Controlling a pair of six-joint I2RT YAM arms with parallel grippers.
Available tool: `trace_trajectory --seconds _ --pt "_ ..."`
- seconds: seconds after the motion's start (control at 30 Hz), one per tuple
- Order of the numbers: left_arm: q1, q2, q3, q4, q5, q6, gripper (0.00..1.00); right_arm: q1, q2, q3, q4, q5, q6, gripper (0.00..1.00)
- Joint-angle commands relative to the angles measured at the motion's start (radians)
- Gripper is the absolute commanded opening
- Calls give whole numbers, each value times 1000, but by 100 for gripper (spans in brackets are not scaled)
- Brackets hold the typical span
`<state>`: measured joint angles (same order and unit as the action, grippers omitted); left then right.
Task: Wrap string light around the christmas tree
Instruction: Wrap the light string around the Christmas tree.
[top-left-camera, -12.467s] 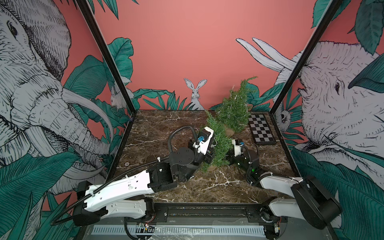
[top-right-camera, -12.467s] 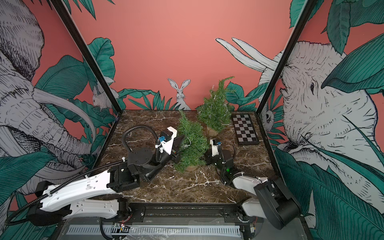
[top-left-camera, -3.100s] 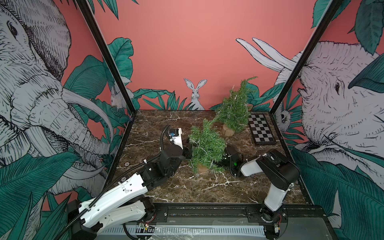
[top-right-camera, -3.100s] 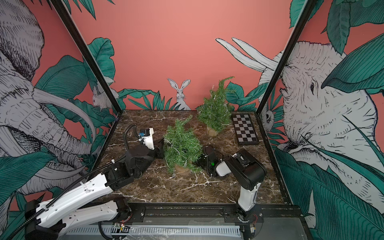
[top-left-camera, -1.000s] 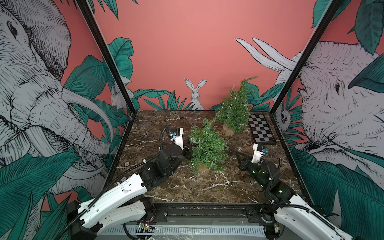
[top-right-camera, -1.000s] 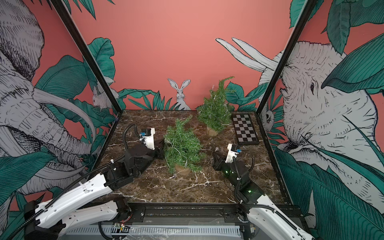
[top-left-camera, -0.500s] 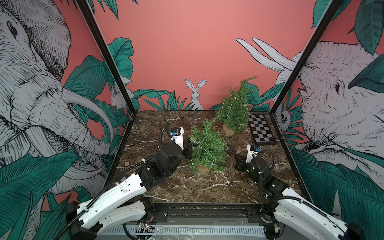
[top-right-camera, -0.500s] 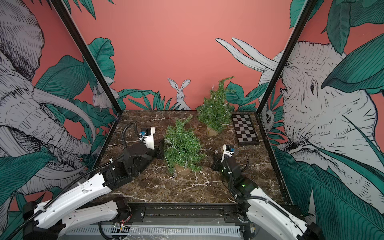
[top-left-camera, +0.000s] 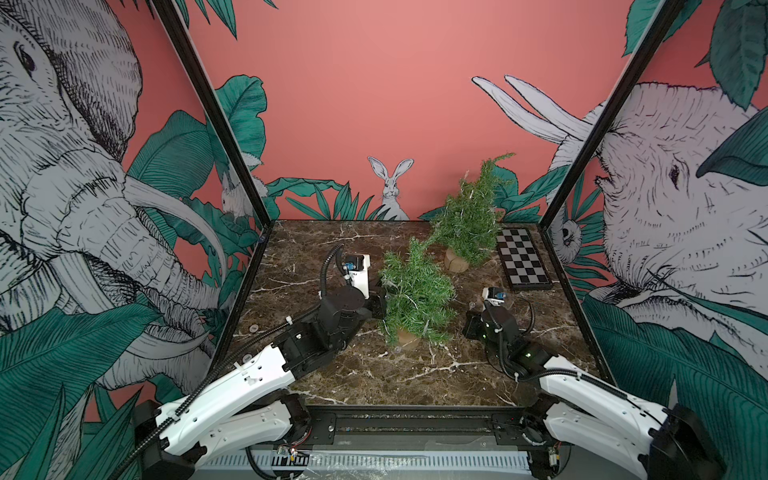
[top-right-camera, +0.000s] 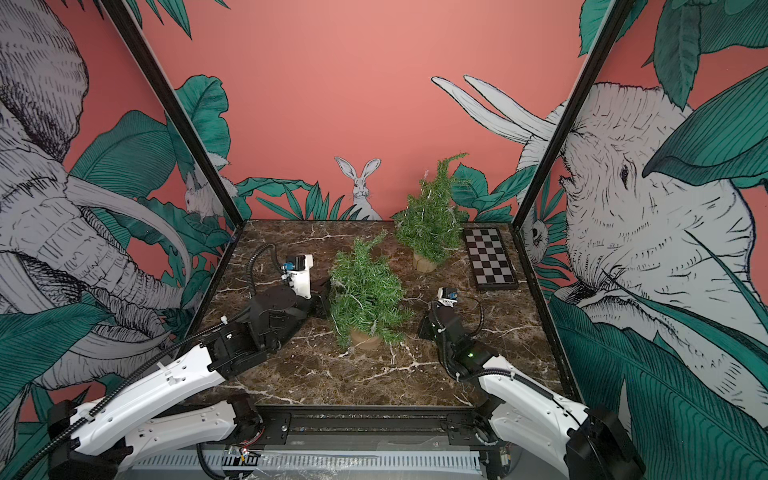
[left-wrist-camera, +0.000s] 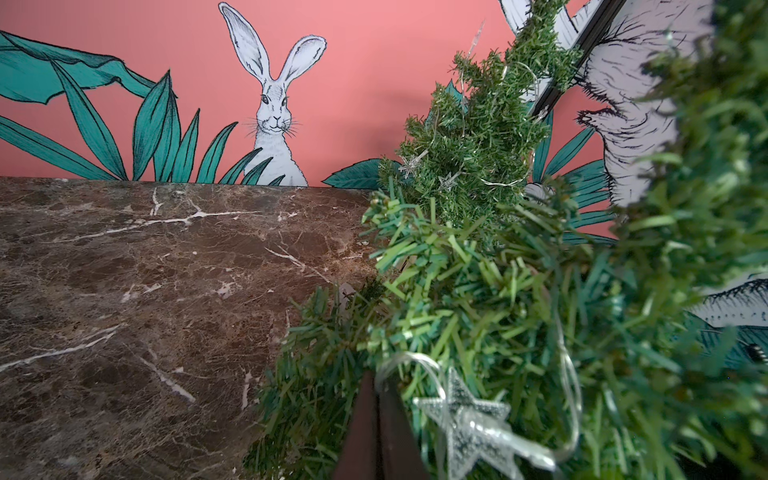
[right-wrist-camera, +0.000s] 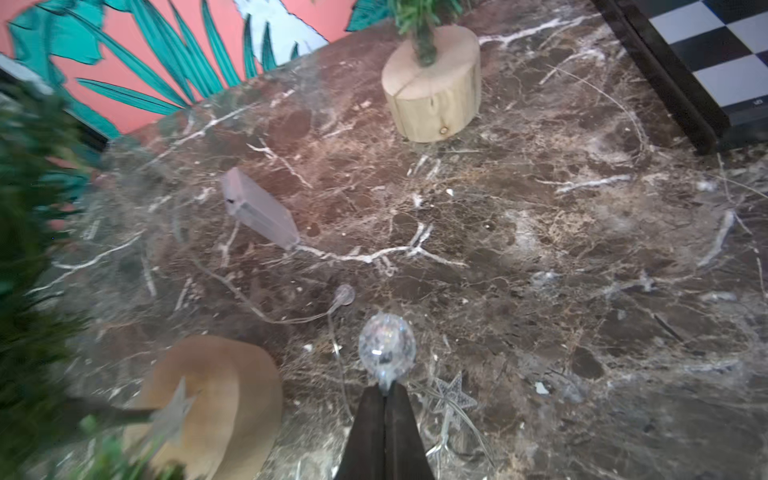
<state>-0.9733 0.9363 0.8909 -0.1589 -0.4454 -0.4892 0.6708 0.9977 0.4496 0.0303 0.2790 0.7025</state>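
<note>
Left wrist view first: your left gripper has its fingers pressed together, and they look to be nipping a loop of the string light right at the edge of the near christmas tree. A star bulb hangs just beside the tips. The wire climbs on into the branches, so some strand is on this tree already. Behind it, the far tree carries its own wire and stars.

Over to the right wrist view: your right gripper is pinched tight too, on the stem of a clear ball bulb held over the marble table. Here's what's left to do. Loose wire trails across the marble, and a second star lies flat beside the fingers. The clear battery box rests on the table beyond the tree's wooden base.

In both top views the arms flank the near tree. The left gripper is tucked against its foliage, and the right is apart from it on the other side. The strand is too fine from up here to count turns.

I'd call this partway. One stretch is caught in the branches, but the slack on the table has yet to go round.
</note>
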Motion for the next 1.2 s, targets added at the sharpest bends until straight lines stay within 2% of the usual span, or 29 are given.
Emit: trace_trajectory --seconds 0.0,0.13,0.33,0.53,0.67,0.97,1.17 --pt "4 3 34 5 11 -9 0 6 54 63 129 16 12 0" --pt "4 1 33 -2 4 -11 0 7 71 105 219 48 -13 0" --pt "4 -8 23 -6 -8 -17 0 6 -17 156 246 139 -99 0" --pt "4 -19 23 -11 -22 -18 0 5 -77 177 299 113 -134 0" --pt "4 -23 21 -14 -26 -12 0 6 -33 227 252 67 -152 0" --pt "4 -36 15 -17 -24 -17 0 -4 77 243 204 130 -200 0" --pt "4 -50 2 -10 -22 -23 0 -34 129 236 188 91 -194 0"
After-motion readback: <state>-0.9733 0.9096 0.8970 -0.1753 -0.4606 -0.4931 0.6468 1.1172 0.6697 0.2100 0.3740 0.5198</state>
